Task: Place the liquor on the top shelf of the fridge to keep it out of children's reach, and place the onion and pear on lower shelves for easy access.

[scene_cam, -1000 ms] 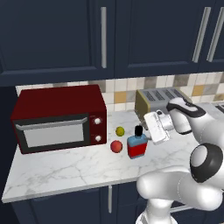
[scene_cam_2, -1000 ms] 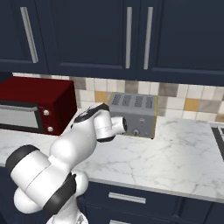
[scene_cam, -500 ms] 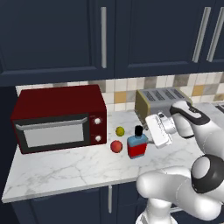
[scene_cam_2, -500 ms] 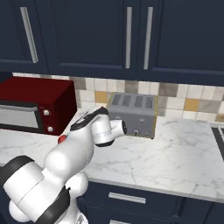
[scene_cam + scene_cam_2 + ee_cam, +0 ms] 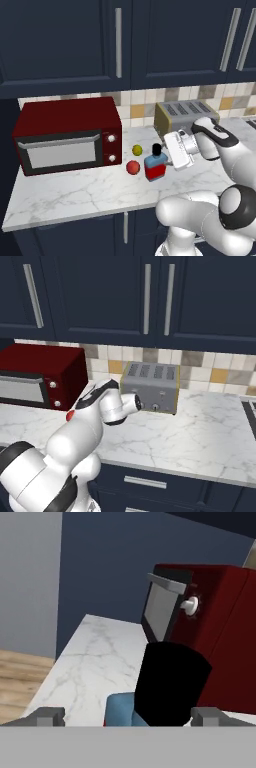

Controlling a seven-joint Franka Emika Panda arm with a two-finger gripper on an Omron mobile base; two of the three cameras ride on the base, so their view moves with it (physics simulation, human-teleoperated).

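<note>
Liquor (image 5: 155, 166) on the marble counter (image 5: 70, 190) just right of the red microwave (image 5: 67, 134), onion (image 5: 132, 167) and pear (image 5: 137, 149) between them, gripper (image 5: 127, 715) spread wide at the bottle's black cap, fingertips (image 5: 47, 714) either side, nothing grasped, toaster (image 5: 184, 114) behind.

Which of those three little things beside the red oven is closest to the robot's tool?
The liquor: the blue, black-capped bottle sits right in front of the tool, while the onion and pear lie farther left.
</note>
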